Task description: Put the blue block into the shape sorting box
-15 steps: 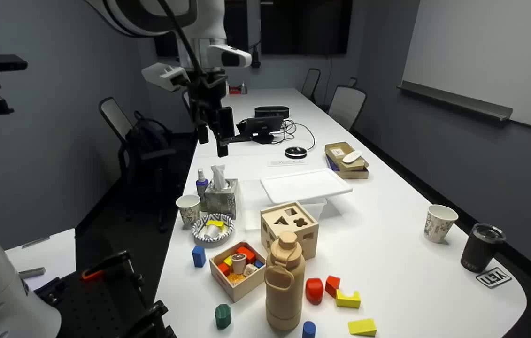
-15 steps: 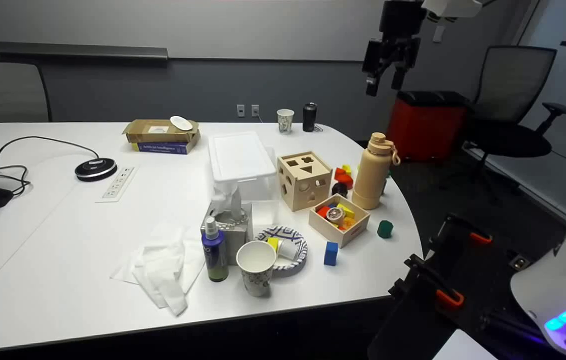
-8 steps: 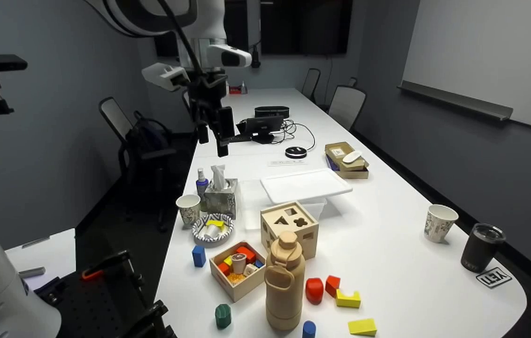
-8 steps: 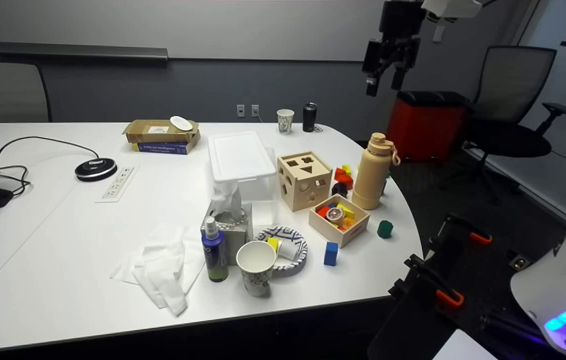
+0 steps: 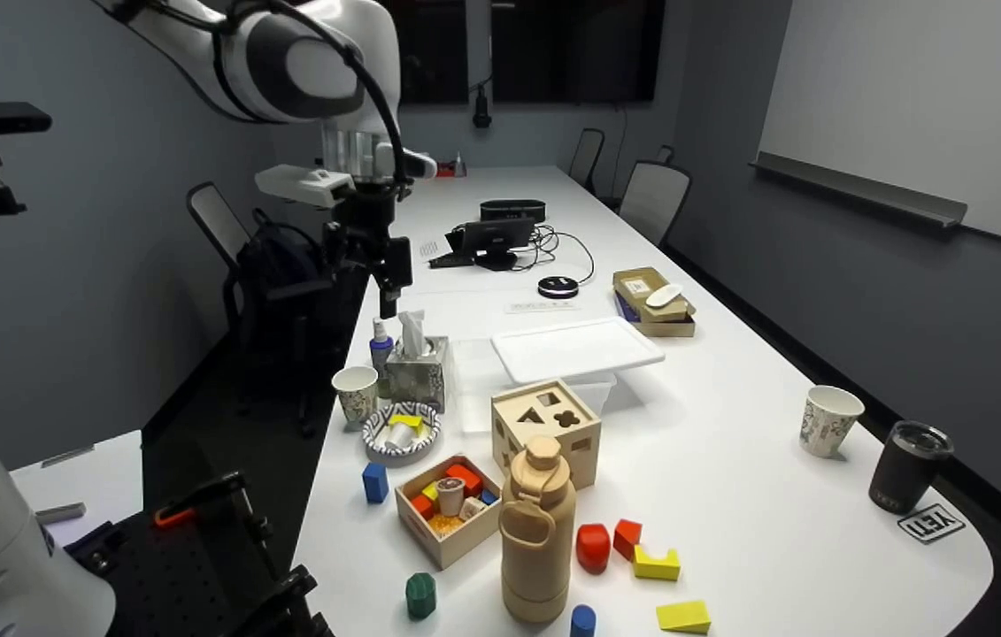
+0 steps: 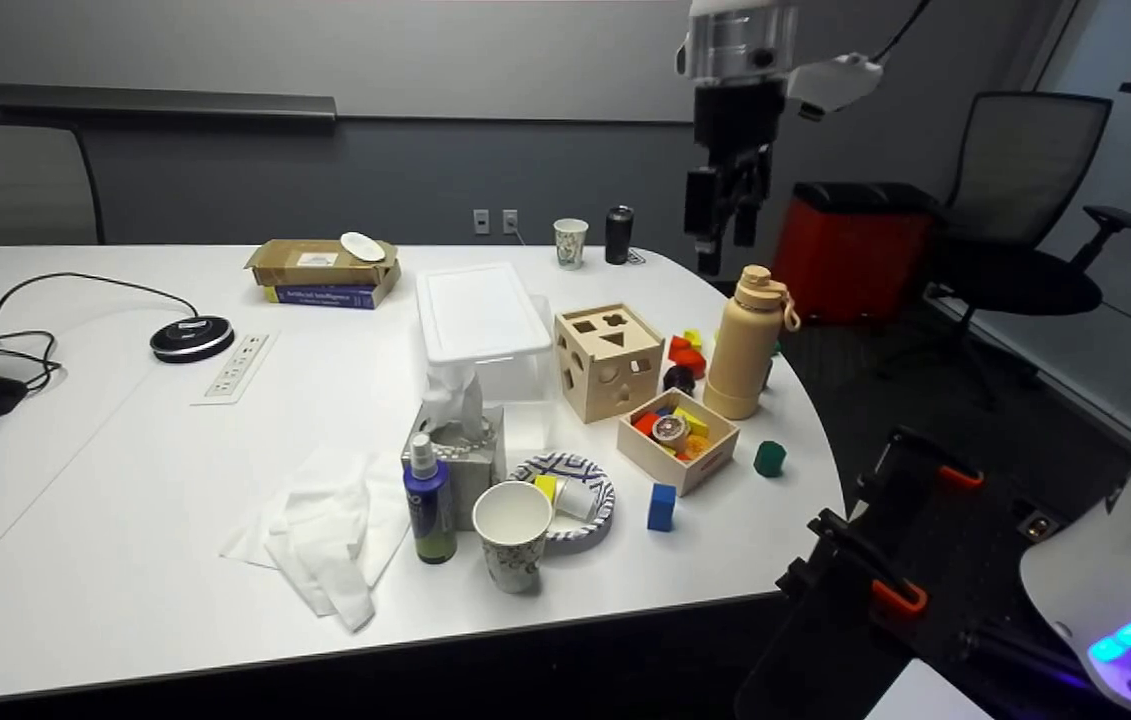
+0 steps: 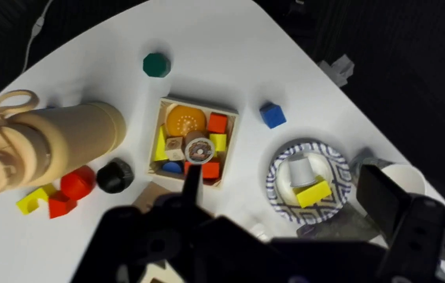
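Observation:
The small blue block (image 5: pixel 374 483) stands on the white table near its edge, beside the wooden tray; it also shows in an exterior view (image 6: pixel 661 508) and in the wrist view (image 7: pixel 272 115). The shape sorting box (image 6: pixel 600 405), a light wood cube with cut-out holes, stands behind the tray; its top holes show in an exterior view (image 5: pixel 546 425). In the wrist view the box (image 7: pixel 169 273) is mostly hidden by the gripper. My gripper (image 7: pixel 280 169) is open and empty, high above the table; it shows in both exterior views (image 5: pixel 367 283) (image 6: pixel 727 250).
A wooden tray (image 6: pixel 650 460) of coloured pieces lies beside the block. A tall beige bottle (image 6: pixel 745 345), a patterned plate (image 7: pixel 273 181), a paper cup (image 6: pixel 510 530), a spray bottle (image 6: pixel 430 510) and a tissue box (image 6: pixel 480 480) stand around. A green piece (image 7: pixel 156 65) lies near the table edge.
In the last half second my arm and gripper have moved lower and to the left in both exterior views. Before that they were still. The gripper stays empty; the objects have not moved.

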Available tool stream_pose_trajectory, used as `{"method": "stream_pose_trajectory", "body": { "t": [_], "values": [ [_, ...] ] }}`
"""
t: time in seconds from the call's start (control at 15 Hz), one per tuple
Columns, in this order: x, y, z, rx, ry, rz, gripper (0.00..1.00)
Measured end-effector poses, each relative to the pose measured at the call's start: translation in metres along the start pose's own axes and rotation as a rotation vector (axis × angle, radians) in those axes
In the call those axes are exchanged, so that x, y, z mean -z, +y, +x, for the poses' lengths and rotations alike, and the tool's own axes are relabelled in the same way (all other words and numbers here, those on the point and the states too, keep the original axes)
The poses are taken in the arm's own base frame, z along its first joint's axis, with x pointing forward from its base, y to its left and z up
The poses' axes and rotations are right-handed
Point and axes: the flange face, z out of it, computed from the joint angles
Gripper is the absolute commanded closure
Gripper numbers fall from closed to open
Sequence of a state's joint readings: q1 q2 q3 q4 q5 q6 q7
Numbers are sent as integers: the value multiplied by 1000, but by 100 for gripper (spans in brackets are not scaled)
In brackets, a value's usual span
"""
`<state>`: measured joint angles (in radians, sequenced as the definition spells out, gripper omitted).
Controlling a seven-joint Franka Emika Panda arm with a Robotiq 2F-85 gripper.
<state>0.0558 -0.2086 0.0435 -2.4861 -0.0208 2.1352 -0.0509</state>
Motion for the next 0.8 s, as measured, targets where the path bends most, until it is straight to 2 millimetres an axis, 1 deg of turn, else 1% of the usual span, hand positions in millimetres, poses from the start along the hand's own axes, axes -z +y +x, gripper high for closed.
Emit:
{"method": "stream_pose_trajectory", "body": {
  "t": [0.13, 0.2, 0.27, 0.4, 0.67, 0.8],
  "values": [
    [-32, -24, 11, 90, -74, -33, 0],
    [-49, -31, 16, 140, -112, -58, 0],
    [-65, -33, 20, 181, -147, -85, 0],
    [-95, -30, 28, 259, -206, -140, 0],
    [-152, -11, 40, 399, -293, -226, 0],
    [-178, -6, 44, 461, -321, -250, 0]
  ]
}}
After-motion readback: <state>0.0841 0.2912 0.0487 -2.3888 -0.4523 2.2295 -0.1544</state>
